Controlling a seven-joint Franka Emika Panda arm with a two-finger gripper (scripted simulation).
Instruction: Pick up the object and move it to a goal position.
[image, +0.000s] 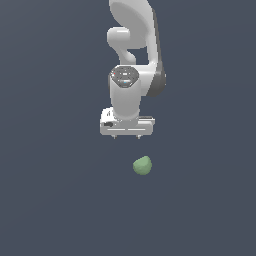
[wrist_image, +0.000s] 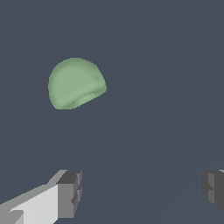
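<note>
The object (image: 142, 165) is a small pale green, rounded, lumpy blob lying on the dark grey floor. In the exterior view it lies below my gripper (image: 126, 136) and a little toward the exterior view's right. My gripper points down and its short fingertips stand wide apart, so it is open and empty. In the wrist view the object (wrist_image: 75, 83) lies apart from my gripper (wrist_image: 142, 188), off the line between the fingers (wrist_image: 69, 193). Nothing touches the object.
The white arm (image: 134, 45) rises behind the gripper toward the top of the exterior view. A uniform dark grey surface (image: 50, 200) lies all around. No goal marker shows.
</note>
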